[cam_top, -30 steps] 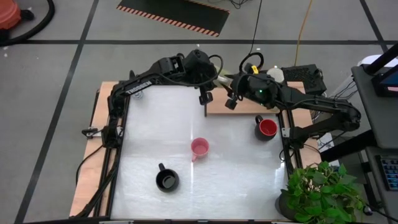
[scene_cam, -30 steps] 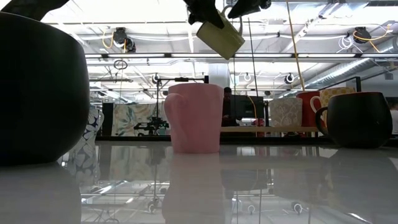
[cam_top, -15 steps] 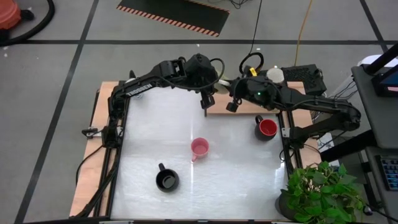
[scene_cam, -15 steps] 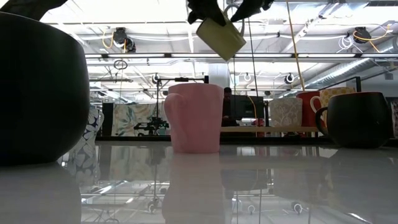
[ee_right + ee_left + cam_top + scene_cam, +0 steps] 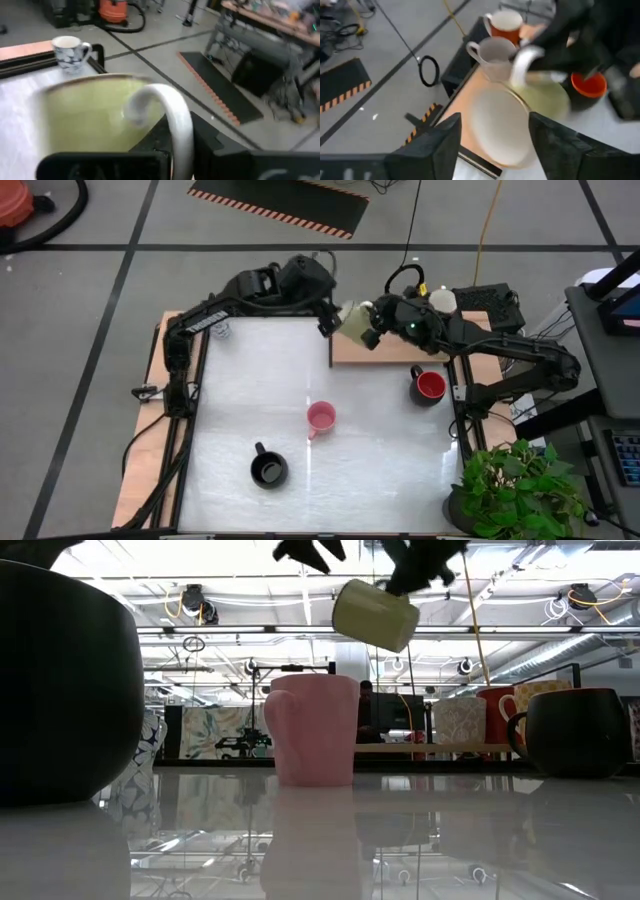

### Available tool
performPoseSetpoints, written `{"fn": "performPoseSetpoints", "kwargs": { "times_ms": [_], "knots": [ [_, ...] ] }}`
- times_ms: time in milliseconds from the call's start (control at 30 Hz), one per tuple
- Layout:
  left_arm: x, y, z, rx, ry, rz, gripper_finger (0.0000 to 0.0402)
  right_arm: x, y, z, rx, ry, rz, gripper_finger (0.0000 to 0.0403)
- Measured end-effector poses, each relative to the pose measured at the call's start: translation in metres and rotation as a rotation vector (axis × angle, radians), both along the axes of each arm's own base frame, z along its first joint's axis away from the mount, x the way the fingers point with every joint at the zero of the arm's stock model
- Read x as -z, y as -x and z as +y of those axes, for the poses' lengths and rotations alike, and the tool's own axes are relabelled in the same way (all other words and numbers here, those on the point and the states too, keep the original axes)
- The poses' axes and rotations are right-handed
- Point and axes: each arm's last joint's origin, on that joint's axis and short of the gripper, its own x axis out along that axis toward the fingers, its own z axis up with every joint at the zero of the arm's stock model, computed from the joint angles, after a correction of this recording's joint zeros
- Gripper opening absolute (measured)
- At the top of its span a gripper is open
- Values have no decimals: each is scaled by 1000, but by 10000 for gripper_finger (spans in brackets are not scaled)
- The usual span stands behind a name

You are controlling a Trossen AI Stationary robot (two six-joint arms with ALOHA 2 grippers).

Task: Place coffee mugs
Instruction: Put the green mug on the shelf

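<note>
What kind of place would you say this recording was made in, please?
Probably a robotics lab or workshop: exposed ceiling ducts and strip lights, hazard-striped floor mat, cables trailing across the tiled floor.

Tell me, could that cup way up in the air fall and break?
It might. The cream mug hangs tilted high above the table, held only by the right gripper at its handle; the left gripper has opened beside it. If the hold slips, it could drop near the wooden shelf at the back edge and break.
</note>
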Motion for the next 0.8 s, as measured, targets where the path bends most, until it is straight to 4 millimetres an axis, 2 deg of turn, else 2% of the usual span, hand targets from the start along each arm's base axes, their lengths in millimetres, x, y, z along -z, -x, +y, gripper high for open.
{"fn": "performPoseSetpoints", "kwargs": {
  "times_ms": [233, 433, 567, 800],
  "knots": [
    [-36, 51, 8, -98, -37, -60, 245, 41, -1, -3, 35, 9, -165, 8],
    [-46, 82, 18, -152, -46, -20, 245, 74, 6, -7, 237, 28, -302, 4],
    [-49, 98, 22, -159, -18, 0, 245, 90, 13, -8, 372, 68, -304, 4],
    [-48, 102, 26, -91, 16, 12, 245, 100, 25, -16, 591, 145, -285, 4]
  ]
}}
